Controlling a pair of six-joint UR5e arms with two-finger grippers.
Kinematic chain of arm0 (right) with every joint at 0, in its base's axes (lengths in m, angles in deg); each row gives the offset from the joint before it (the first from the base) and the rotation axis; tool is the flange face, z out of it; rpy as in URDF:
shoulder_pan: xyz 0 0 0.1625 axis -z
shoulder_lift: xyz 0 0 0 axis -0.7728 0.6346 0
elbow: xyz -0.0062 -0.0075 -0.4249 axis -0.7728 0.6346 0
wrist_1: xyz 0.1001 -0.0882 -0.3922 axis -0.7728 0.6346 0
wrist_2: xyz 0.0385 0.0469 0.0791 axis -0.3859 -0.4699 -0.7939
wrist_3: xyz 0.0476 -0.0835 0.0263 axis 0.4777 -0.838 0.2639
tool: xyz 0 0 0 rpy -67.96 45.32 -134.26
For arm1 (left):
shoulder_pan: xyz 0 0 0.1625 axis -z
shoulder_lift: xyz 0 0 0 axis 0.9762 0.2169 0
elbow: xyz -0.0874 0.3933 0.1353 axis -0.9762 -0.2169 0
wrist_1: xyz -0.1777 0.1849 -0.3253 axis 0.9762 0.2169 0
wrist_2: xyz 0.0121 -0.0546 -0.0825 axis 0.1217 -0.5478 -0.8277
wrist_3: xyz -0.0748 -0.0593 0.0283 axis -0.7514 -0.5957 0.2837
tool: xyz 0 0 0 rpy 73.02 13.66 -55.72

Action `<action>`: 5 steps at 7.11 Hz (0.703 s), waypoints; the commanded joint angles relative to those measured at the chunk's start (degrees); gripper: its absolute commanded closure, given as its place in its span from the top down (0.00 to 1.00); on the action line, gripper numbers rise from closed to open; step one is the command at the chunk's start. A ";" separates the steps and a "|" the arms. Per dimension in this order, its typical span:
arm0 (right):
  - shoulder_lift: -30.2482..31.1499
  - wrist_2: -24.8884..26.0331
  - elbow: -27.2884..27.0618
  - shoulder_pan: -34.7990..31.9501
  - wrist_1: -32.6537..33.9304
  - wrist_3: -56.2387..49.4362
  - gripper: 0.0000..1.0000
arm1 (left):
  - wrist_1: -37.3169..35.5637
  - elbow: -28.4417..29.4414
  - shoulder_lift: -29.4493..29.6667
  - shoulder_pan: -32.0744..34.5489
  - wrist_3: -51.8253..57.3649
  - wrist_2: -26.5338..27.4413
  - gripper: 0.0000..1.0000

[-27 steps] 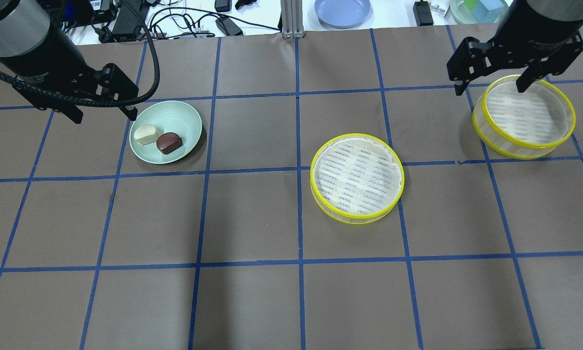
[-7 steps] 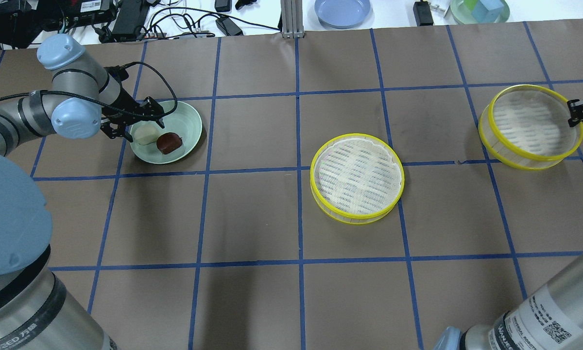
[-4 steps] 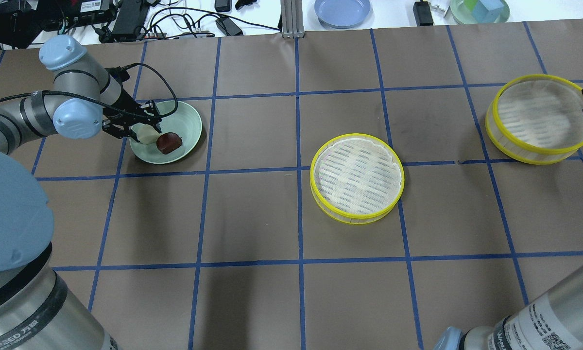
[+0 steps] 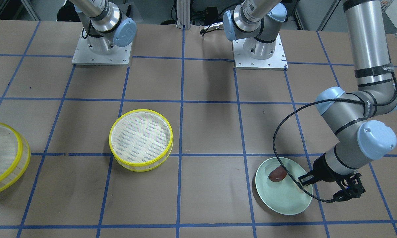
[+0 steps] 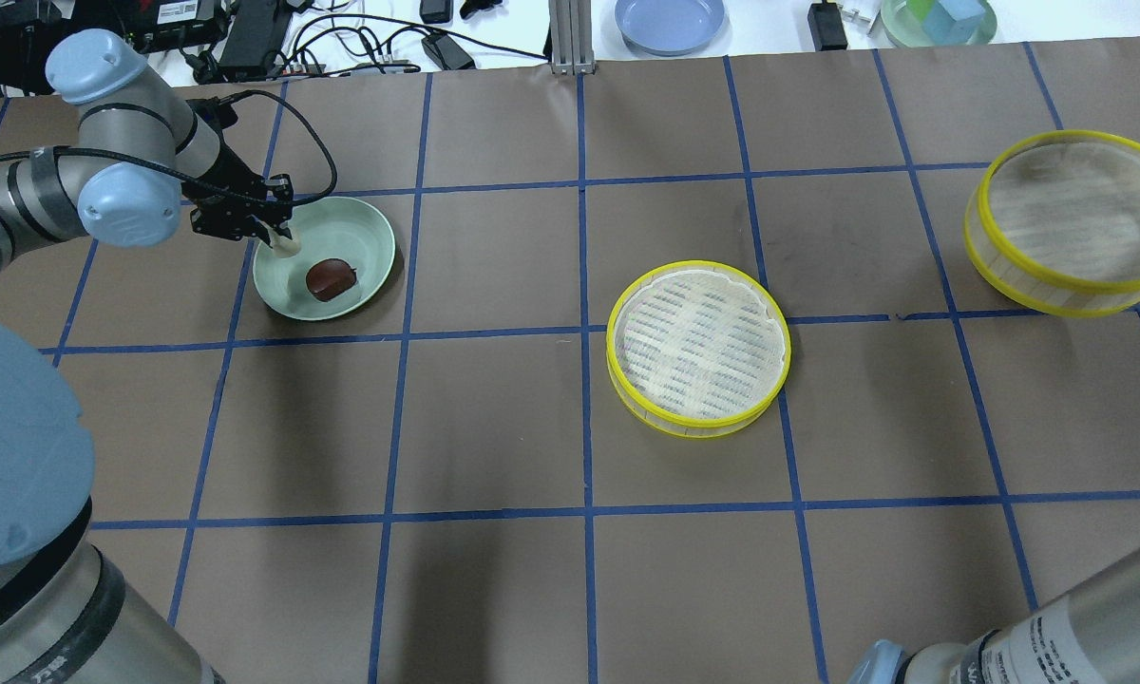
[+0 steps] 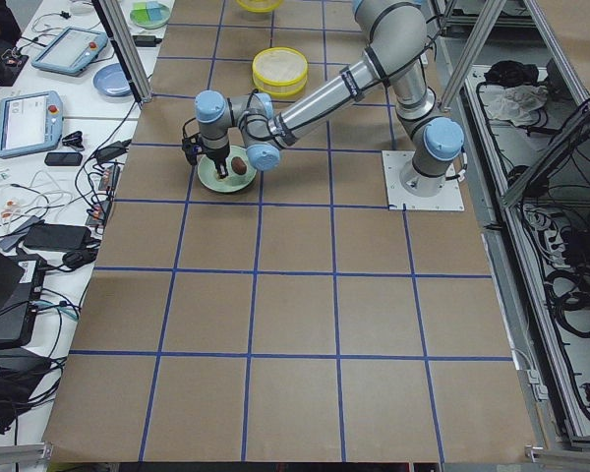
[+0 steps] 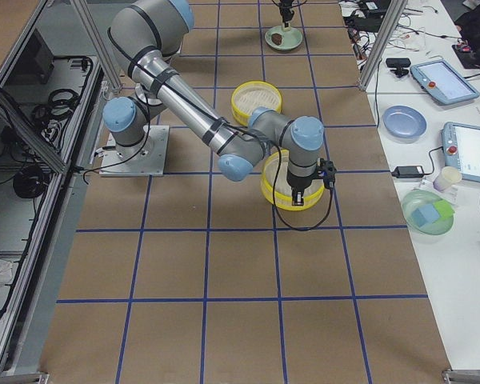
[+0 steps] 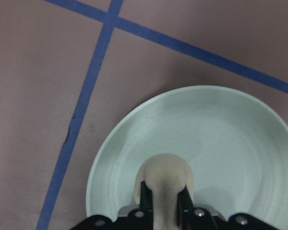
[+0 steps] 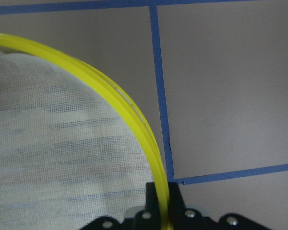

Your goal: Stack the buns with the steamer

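My left gripper (image 5: 280, 237) is shut on the cream-white bun (image 5: 288, 246) and holds it just above the pale green plate (image 5: 366, 233). The left wrist view shows the bun (image 8: 165, 179) pinched between the fingers over the plate (image 8: 225, 134). The dark reddish-brown bun (image 5: 331, 279) lies on the plate, and also shows in the front view (image 4: 277, 173). One yellow-rimmed steamer tray (image 5: 698, 347) stands at the table's middle. My right gripper (image 9: 163, 203) is shut on the rim of the second steamer tray (image 5: 1069, 223) and holds it raised at the far right.
A blue plate (image 5: 670, 21), a bowl with coloured cubes (image 5: 940, 19) and cables (image 5: 342, 38) lie beyond the table's back edge. A metal post (image 5: 565, 38) stands at the back middle. Blue tape lines grid the brown table.
My left gripper has shut on the cream-white bun and lifted it off the plate. My right gripper has raised the second steamer tray and carried it a little right.
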 commanded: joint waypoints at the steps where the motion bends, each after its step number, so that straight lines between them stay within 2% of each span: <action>1: 1.79 0.06 0.00 -0.22 -1.30 1.46 0.00 | 5.23 2.10 -4.48 5.52 -9.11 -0.40 0.00; 2: 3.27 -0.12 0.00 -0.31 -4.69 5.38 0.00 | 5.24 2.11 -5.45 10.69 -16.85 -0.58 0.00; 3: 3.37 -0.12 0.00 -0.40 -5.25 5.85 0.00 | 5.16 2.11 -5.64 15.53 -23.19 -1.45 0.00; 5: 3.38 -0.12 0.00 -0.40 -4.73 5.77 0.00 | 4.46 1.59 -5.73 22.05 -32.79 -7.24 0.00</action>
